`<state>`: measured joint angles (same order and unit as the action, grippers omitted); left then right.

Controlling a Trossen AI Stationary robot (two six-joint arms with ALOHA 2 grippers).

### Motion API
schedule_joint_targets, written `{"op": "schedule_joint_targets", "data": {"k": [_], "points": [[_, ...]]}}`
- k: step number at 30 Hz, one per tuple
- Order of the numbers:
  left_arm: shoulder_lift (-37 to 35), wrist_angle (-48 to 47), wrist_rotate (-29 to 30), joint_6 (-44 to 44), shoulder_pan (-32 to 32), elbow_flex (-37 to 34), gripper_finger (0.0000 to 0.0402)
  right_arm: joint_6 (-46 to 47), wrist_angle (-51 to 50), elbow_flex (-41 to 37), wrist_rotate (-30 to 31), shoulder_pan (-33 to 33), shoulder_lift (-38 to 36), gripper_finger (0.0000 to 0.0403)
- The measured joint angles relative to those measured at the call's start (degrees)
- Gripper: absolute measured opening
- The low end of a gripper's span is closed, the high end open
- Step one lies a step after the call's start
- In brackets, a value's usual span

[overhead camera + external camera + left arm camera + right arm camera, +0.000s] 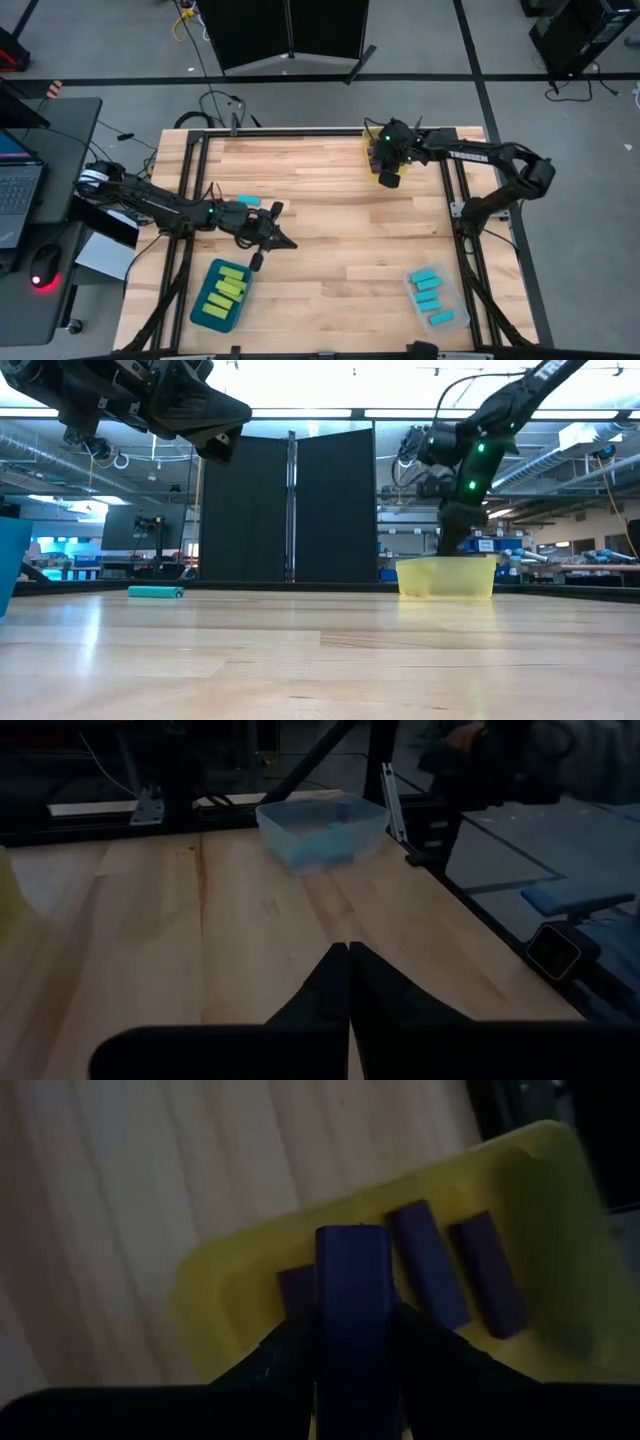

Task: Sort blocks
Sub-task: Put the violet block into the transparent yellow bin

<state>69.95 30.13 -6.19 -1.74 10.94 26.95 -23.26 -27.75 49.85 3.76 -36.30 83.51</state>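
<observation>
Right end effector (pixel 352 1342) is clamped on a purple block (pixel 352 1295) directly above the yellow bin (pixel 225 1270). Lower it into the free gap between the purple blocks already lying inside, then release; avoid the bin wall. Blocks are flat, hard-edged rectangular bars; the bin is translucent plastic. Left end effector (pixel 347 982), fingers together and empty, hangs over the wooden surface (pixel 330 215). One cyan block (pixel 248 201) remains loose.
</observation>
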Motion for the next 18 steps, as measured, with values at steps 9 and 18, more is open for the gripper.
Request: {"op": "schedule_joint_targets", "data": {"k": [9,18], "points": [[0.0,0.0,0.3,0.1,0.3,0.0,0.0008,0.0,1.4,-0.8,-1.2,-2.7,6.2,0.0117],[0.0,-0.6,0.3,0.3,0.3,0.0,0.0008,2.5,2.1,-0.7,-1.3,-3.2,8.2,0.013]]}}
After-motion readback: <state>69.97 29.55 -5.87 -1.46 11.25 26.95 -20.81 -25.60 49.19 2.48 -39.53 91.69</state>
